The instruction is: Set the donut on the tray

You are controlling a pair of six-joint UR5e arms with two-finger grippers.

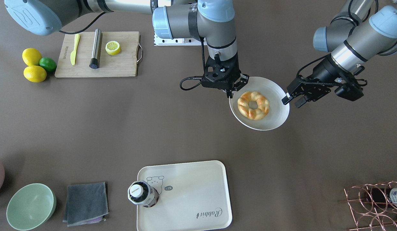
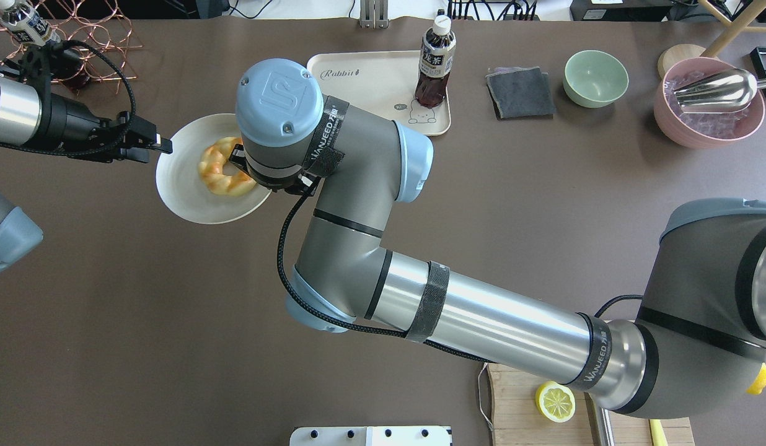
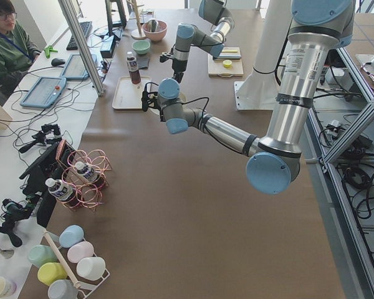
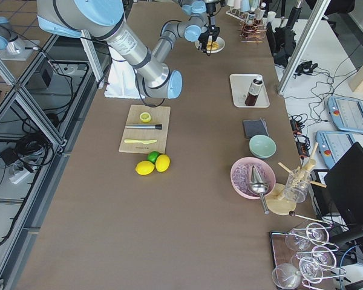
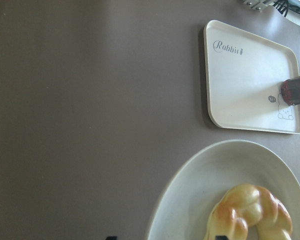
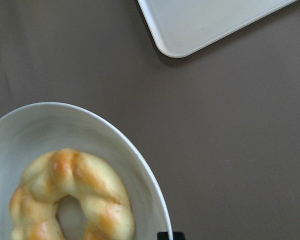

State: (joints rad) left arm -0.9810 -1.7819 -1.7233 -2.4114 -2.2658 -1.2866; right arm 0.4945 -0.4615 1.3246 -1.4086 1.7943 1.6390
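Observation:
The donut point(image 1: 253, 105), a golden braided ring, lies in a round white plate point(image 1: 269, 123) right of centre. It also shows in the overhead view point(image 2: 217, 170) and in both wrist views point(image 5: 250, 212) point(image 6: 70, 195). My right gripper point(image 1: 231, 93) points down at the plate's rim. It is shut and seems to pinch the rim. My left gripper point(image 1: 291, 101) is open, and its fingers straddle the opposite rim. The cream tray point(image 1: 192, 189) with the bear drawing and "Rabbit" script lies apart from the plate at the far edge. A bottle point(image 1: 142, 193) stands on one corner of it.
A wooden cutting board point(image 1: 121, 67) holds a lemon half, a knife and a metal cylinder. Two lemons and a lime point(image 1: 48, 64) lie beside it. A green bowl point(image 1: 30, 206), a grey cloth point(image 1: 86, 202) and a copper wire rack point(image 1: 375, 205) sit along the far edge.

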